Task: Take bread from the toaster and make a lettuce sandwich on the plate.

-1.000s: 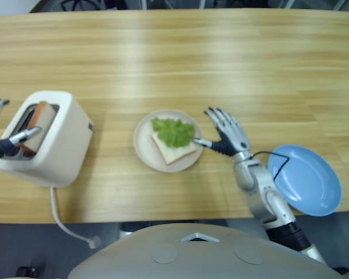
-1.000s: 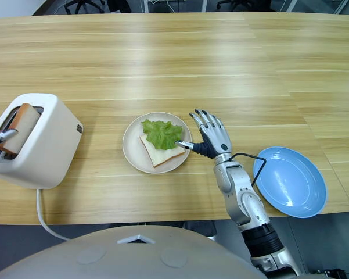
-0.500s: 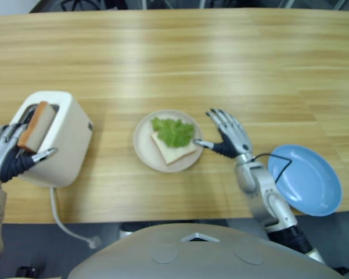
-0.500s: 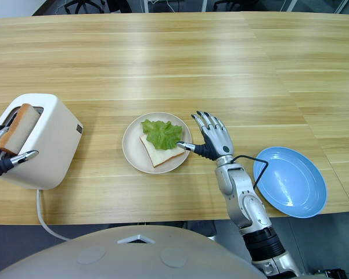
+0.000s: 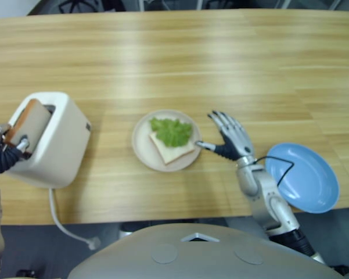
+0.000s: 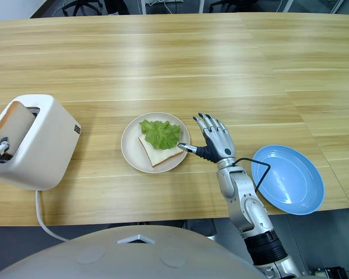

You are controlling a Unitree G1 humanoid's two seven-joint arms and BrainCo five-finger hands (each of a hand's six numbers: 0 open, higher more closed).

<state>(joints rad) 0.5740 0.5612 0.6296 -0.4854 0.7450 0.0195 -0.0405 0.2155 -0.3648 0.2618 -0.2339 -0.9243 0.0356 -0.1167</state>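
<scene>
A white toaster (image 5: 55, 142) stands at the table's left. A toasted bread slice (image 5: 27, 120) sticks up out of its slot, tilted, with my left hand (image 5: 1, 156) closing on its lower part at the toaster's left side. In the middle, a beige plate (image 5: 140, 146) holds a slice of bread (image 5: 175, 152) with a lettuce leaf (image 5: 171, 131) on top. My right hand (image 6: 215, 139) is held open above the table just right of that plate, fingers spread, thumb tip near the rim.
An empty blue plate (image 6: 287, 180) lies at the right near the table's front edge, with a black cable of my right arm arching beside it. The toaster's white cord (image 5: 64, 224) hangs off the front edge. Bare wood stretches across the far half.
My left hand has come down and begun to close on the bread slice in the toaster slot. The right hand has stayed beside the plate.
</scene>
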